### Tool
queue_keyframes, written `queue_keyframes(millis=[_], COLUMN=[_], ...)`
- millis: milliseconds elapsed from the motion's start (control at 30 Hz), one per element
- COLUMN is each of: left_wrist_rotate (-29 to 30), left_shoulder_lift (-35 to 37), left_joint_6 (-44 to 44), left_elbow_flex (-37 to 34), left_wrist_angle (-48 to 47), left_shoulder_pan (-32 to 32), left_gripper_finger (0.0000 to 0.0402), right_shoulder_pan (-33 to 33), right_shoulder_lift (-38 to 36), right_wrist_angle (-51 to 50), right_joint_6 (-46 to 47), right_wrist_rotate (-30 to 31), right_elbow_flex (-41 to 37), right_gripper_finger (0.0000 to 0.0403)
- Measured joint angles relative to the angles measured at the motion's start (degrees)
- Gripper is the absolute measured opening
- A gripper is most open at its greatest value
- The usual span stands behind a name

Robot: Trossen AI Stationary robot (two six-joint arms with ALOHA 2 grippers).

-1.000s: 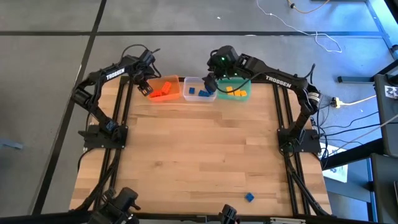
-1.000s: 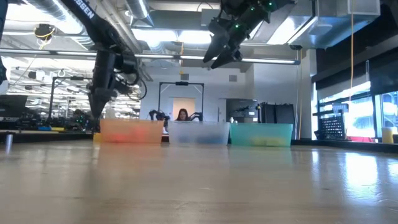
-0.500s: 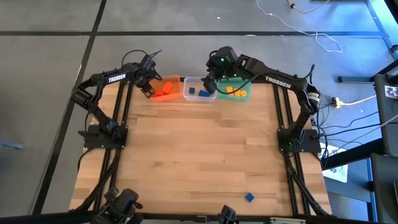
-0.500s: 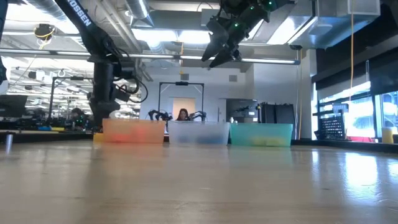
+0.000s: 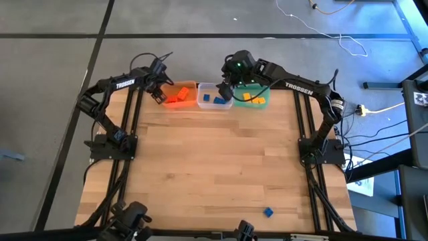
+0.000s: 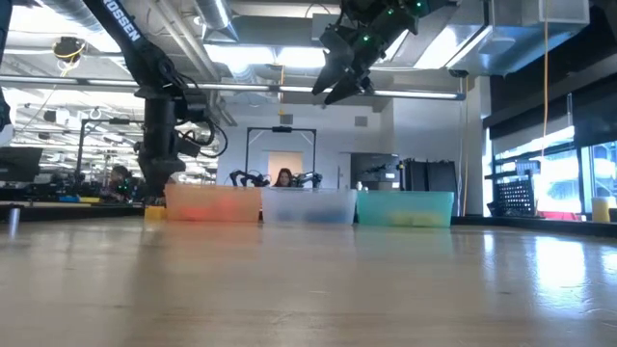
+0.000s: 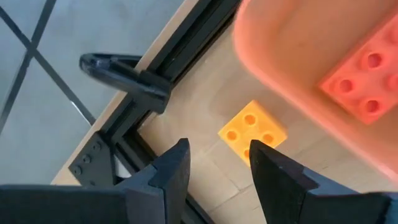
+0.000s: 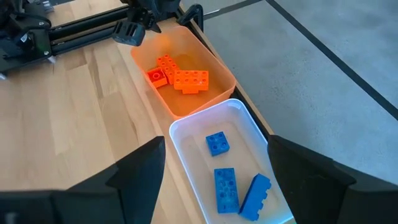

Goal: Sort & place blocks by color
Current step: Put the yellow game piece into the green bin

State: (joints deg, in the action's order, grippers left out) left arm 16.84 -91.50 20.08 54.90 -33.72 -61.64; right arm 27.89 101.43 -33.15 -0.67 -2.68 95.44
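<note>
My left gripper (image 7: 214,152) is open and low at the far left corner of the table, beside the orange tub's (image 5: 179,95) left wall. A yellow-orange block (image 7: 253,130) lies flat on the wood just beyond its fingertips. Orange bricks (image 8: 183,78) lie in the orange tub, three blue bricks (image 8: 225,186) in the clear tub (image 5: 214,96), and yellow ones in the green tub (image 5: 253,98). My right gripper (image 5: 226,89) hangs wide open and empty above the clear tub. One blue block (image 5: 268,212) lies alone near the table's near edge. My left gripper stands close against the orange tub's left wall (image 7: 273,81). Whether a finger touches that wall cannot be told. It touches no block.
The three tubs stand side by side along the far edge. Black frame rails (image 5: 130,114) run down both sides of the table, and one corner bracket (image 7: 118,68) sits right by my left gripper. The wide wooden middle (image 5: 214,161) holds nothing else.
My left gripper has turned a little, still tilted, and has dropped beside the orange tub's left wall. The orange tub has slid a little to the right, toward the clear tub. My right arm has kept still.
</note>
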Motion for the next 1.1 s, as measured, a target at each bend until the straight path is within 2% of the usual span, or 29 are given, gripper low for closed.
queue_keyframes(millis=[167,267,500,667,800,1100], left_wrist_rotate=[-0.3,-2.9,-2.2,-4.8,-4.5,-5.3], left_shoulder_lift=[0.0,0.0,0.0,0.0,-0.1,-2.9], left_joint_6=[0.8,1.3,2.3,6.9,7.6,9.0], left_elbow_flex=[-2.6,-4.0,-4.2,-4.2,-4.2,-4.1], left_wrist_angle=[0.1,1.5,4.2,4.5,4.6,4.6], left_shoulder_pan=[-0.8,-0.8,0.2,0.2,-0.2,-0.3], left_gripper_finger=[0.0157,0.0157,0.0157,0.0157,0.0157,0.0157], right_shoulder_pan=[0.0,0.0,0.0,0.1,0.1,0.1], right_shoulder_lift=[0.0,0.0,0.0,0.0,0.0,0.0], right_wrist_angle=[0.0,0.1,0.2,0.2,0.2,0.1], right_joint_6=[0.0,0.0,-1.4,-1.4,-1.4,-1.5], right_wrist_rotate=[0.0,0.0,0.0,0.0,0.0,0.0], right_elbow_flex=[0.0,0.0,0.0,0.0,0.0,0.0], right_gripper_finger=[0.0283,0.0283,0.0283,0.0283,0.0283,0.0283])
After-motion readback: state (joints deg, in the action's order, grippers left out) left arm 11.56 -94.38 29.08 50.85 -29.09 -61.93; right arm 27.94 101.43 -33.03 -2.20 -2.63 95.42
